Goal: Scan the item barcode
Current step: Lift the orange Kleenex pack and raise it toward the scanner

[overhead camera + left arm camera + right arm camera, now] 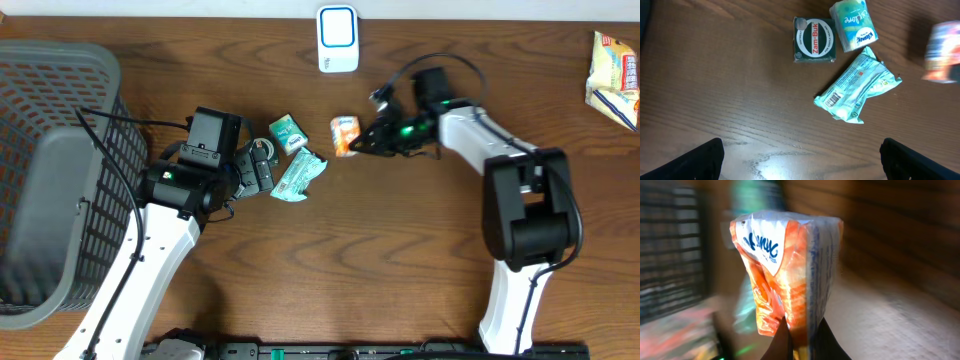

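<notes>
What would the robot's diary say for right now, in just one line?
right gripper: shut on orange tissue pack | left gripper: open, empty | scanner: apart from pack

Three cameras, one table
Overhead looks straight down on the whole wooden table [400, 260], green packet [299, 176] near its middle. Left wrist looks down from close above that packet, sharing it with overhead. Right wrist, nearest of all, faces the orange tissue pack [790, 275], seen overhead just right of the packet.
</notes>
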Robot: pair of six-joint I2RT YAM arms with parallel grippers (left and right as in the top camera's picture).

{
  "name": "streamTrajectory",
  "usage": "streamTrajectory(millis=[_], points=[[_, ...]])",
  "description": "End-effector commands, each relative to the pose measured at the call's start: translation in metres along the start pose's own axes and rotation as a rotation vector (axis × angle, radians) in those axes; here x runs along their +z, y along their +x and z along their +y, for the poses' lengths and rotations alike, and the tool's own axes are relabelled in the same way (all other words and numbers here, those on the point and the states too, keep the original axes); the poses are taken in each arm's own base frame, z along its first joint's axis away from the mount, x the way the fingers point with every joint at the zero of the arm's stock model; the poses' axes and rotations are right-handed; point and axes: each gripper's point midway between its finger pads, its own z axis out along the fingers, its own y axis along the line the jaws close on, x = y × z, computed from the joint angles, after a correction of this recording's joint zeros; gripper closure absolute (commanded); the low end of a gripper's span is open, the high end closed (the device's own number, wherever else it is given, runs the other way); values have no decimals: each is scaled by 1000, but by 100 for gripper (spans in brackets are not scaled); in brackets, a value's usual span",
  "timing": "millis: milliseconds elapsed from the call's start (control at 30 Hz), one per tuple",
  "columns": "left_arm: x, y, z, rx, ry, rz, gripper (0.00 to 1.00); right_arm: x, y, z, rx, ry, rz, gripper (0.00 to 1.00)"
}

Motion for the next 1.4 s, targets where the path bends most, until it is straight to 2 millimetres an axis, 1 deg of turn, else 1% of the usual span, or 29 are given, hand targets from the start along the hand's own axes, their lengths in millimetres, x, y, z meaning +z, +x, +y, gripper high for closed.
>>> streamTrajectory(millis=[0, 100, 200, 333, 467, 633, 900, 1033, 1367], points=[[-4, -4, -1, -3, 4, -12, 2, -48, -2, 70, -171, -438, -40, 99], [-4, -4, -1, -3, 4, -12, 2, -69, -3, 82, -227, -566, -75, 99], [-4, -4, -1, -3, 4, -12, 2, -74, -4, 83, -239, -585, -87, 99], [-4, -4, -1, -3, 4, -12, 2, -74, -4, 83, -243, -585, -88, 99], [-4, -4, -1, -3, 4, -12, 2, -74, -7, 84, -208, -587, -75, 99], [-4, -4, -1, -3, 4, -12, 2, -69, -8, 89, -187, -592, -54, 99], [-4, -4, -1, -3, 4, -12, 2, -72, -29, 99, -158, -596, -41, 99], [-4, -4, -1, -3, 4, -12, 2, -75, -36, 103, -199, -595, -54, 99], [-4, -4, -1, -3, 4, -12, 2, -73, -36, 106, -208, -597, -50, 99]])
